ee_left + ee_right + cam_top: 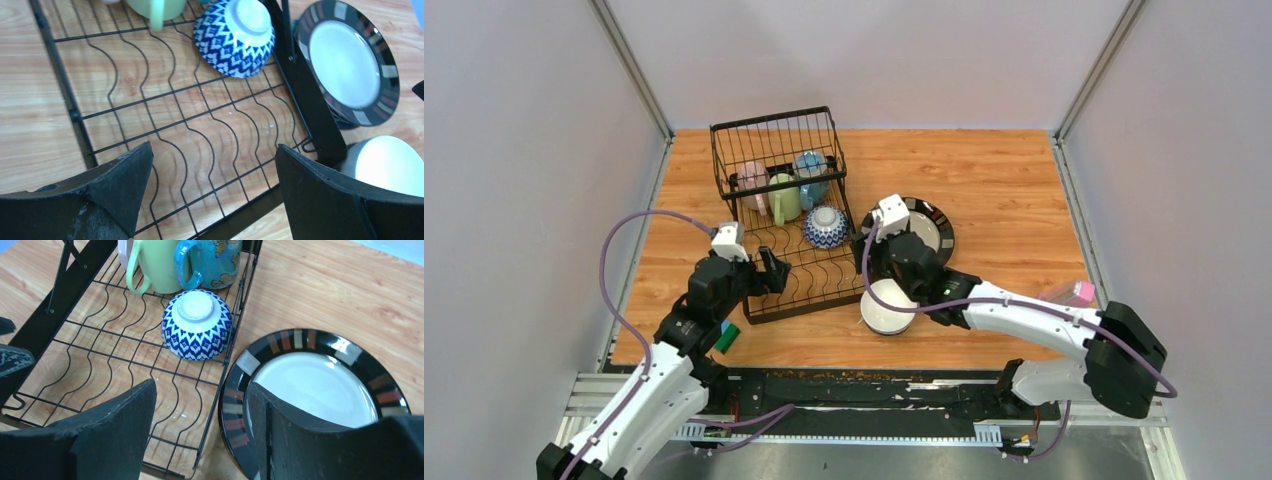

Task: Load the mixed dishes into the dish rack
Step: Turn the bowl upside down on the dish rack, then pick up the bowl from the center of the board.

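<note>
Mugs [784, 197] and a patterned bowl [196, 325], upturned to drain, sit in the rack [310, 110]; plate [320, 385] and white bowl [390, 162] wait beside it on the table [1024, 170], left fingers [120, 185] and right fingers [115, 430] both spread, empty.

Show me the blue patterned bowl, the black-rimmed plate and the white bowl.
blue patterned bowl [197, 337]: right wrist view, its patterned side wall.
black-rimmed plate [345, 65]: left wrist view, its cream centre.
white bowl [884, 312]: top external view, its inside.
</note>
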